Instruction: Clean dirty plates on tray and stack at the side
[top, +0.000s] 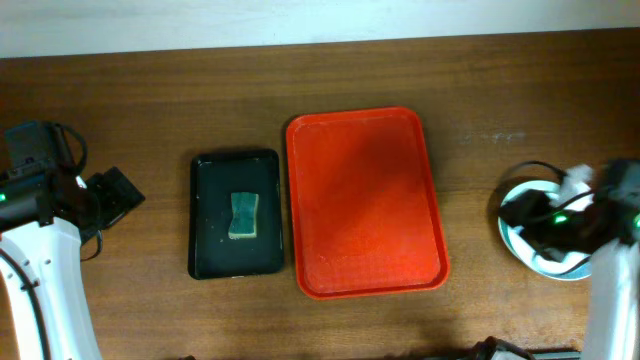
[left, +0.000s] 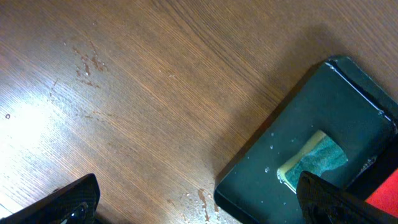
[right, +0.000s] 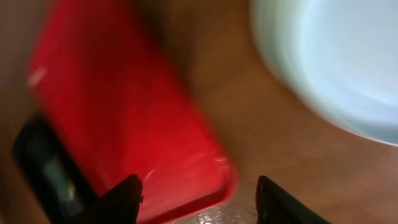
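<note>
The red-orange tray (top: 366, 203) lies in the middle of the table with nothing on it; it also shows blurred in the right wrist view (right: 124, 118). A stack of plates (top: 520, 240) sits at the right edge, pale plates partly hidden under my right arm; a pale plate shows in the right wrist view (right: 336, 62). My right gripper (right: 199, 199) is open and empty, over the table by the tray's corner. My left gripper (left: 199, 202) is open and empty, over bare wood left of the black tray.
A smaller black tray (top: 236, 213) with a green sponge (top: 243, 216) lies left of the red tray, and shows in the left wrist view (left: 311, 149) with its sponge (left: 313, 160). Water drops lie on the wood near it.
</note>
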